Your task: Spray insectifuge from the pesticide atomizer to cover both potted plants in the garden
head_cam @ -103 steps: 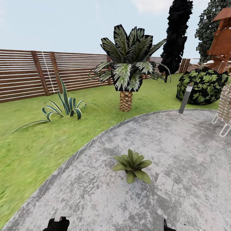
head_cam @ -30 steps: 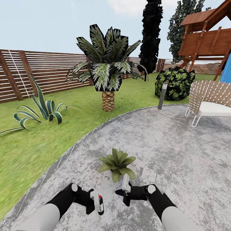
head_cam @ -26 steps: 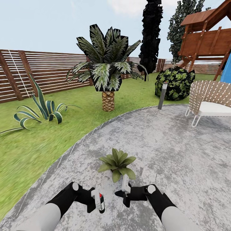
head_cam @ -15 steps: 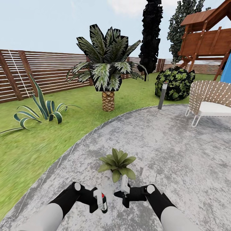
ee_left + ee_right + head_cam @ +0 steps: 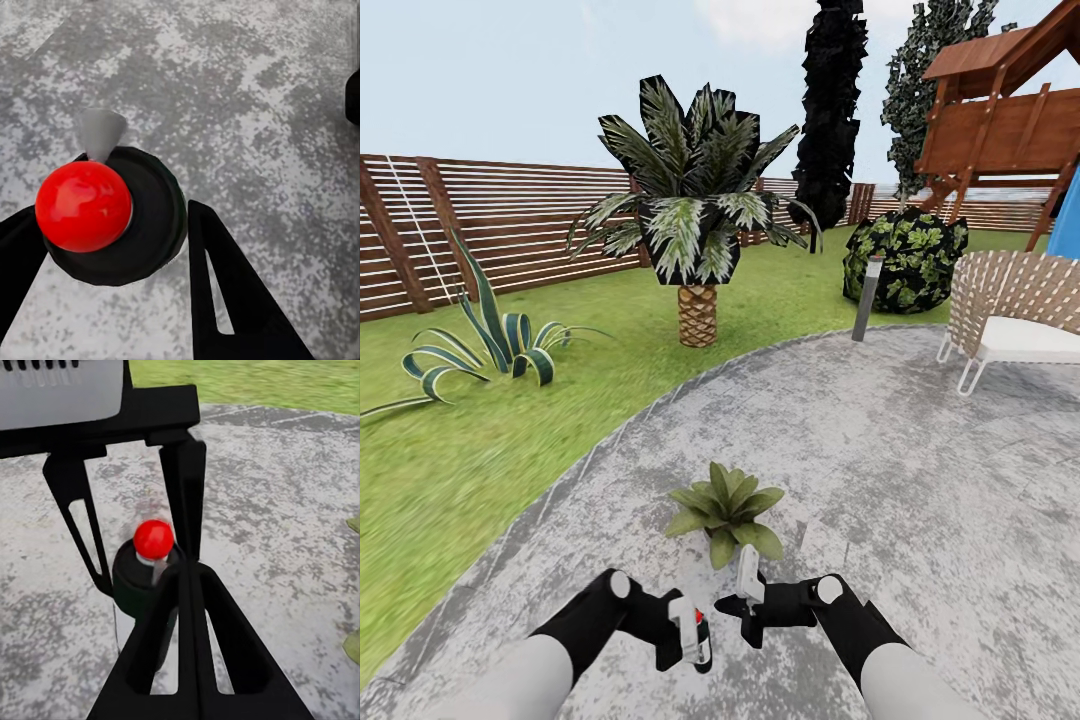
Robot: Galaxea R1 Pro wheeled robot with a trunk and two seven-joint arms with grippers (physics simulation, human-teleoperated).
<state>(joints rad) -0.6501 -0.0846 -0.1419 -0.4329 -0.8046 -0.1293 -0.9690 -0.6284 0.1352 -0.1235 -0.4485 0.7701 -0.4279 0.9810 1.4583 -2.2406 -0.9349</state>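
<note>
Atomizer [image 5: 693, 629] upright in the left hand [image 5: 682, 634], red-knobbed top up, near the potted plant [image 5: 726, 509]; right hand [image 5: 745, 600] closed, empty.

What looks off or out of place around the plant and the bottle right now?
Nothing stands out. The potted plant sits upright on the grey paving, leaves intact, no spill around it. The pesticide atomizer is held between the left gripper fingers, red cap up. The right gripper is closed and empty beside it.
</note>
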